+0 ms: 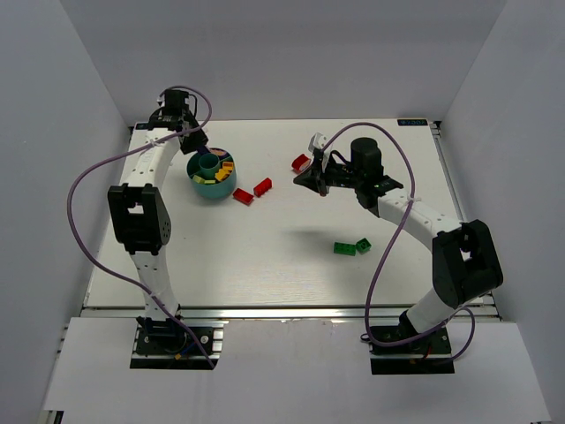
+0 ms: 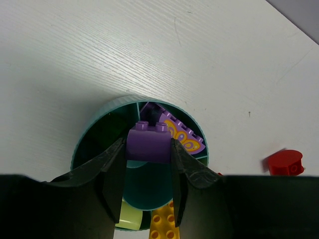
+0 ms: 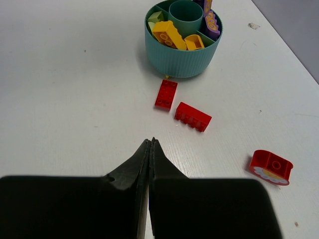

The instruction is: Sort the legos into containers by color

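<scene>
Over at the far left of the tabletop (image 1: 265,283), the left jaws are pinching a purple brick (image 2: 148,144), one pad on each side and its two studs facing up. They hold it right above the open top of the teal cup (image 2: 89,130), by the central tube and next to the compartment where a purple printed piece (image 2: 182,137) already lies. Whether the brick is touching the cup, I cannot tell.

A yellow brick (image 2: 162,224) and a pale yellow-green piece (image 2: 130,219) sit in the compartments on the other side.

Now the right arm: its right jaws are pressed together with nothing between them, hanging over the middle of the tabletop and pointing towards the cup.

Loose legos are out there. A flat red plate (image 3: 166,93) lies just beside the cup wall, a red brick (image 3: 193,116) is next to it, and a curved red piece (image 3: 270,167) lies further right. Two green bricks (image 1: 351,246) sit together nearer the arms, right of centre and well apart from the cup.
</scene>
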Robot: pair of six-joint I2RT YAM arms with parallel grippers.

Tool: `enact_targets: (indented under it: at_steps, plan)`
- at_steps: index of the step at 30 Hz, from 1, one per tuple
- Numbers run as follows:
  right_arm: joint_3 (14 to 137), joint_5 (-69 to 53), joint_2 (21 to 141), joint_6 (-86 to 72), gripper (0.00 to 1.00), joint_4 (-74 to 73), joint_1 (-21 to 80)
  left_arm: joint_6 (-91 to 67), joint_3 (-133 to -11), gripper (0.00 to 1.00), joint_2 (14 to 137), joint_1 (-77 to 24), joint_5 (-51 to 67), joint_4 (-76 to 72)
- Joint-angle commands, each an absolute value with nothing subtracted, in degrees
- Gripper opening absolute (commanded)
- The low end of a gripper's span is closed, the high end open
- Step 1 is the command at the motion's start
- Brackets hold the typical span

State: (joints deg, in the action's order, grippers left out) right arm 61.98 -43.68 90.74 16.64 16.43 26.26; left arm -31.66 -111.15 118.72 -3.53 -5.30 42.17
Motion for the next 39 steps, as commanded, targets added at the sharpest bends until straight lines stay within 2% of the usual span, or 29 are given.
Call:
enact_targets:
  at_steps: [1, 7, 15, 23, 27, 31, 39]
  plan:
    - [61.61, -44.03, 89.03, 15.91, 0.00, 18.37, 25.93, -30.94, -108.81, 0.00, 116.37, -3.69, -4.75, 42.36]
    - [61.61, -44.12, 89.12, 15.91, 0.00, 18.63, 25.84, -30.67, -106.09, 0.00, 114.79, -3.69, -4.66, 42.10]
    - [61.44, -43.95, 89.12, 16.00, 0.00, 18.72, 25.93, -31.11, -105.29, 0.31, 114.52, -3.78, -3.43, 41.49]
    - [61.26, -43.86, 89.03, 16.17, 0.00, 18.98, 25.93, -31.20, -105.56, 0.45, 114.96, -3.69, -2.37, 41.22]
    - [61.43, -43.95, 89.12, 16.17, 0.00, 18.90, 25.93, -31.11, -105.73, 0.47, 114.87, -3.69, -2.63, 41.48]
    - [61.52, -43.95, 89.21, 16.17, 0.00, 19.07, 25.84, -30.85, -106.08, 0.54, 114.87, -3.69, -2.99, 41.84]
    - [61.52, -43.95, 89.21, 16.26, 0.00, 18.98, 25.93, -30.59, -106.17, 0.56, 114.43, -3.78, -3.60, 42.27]
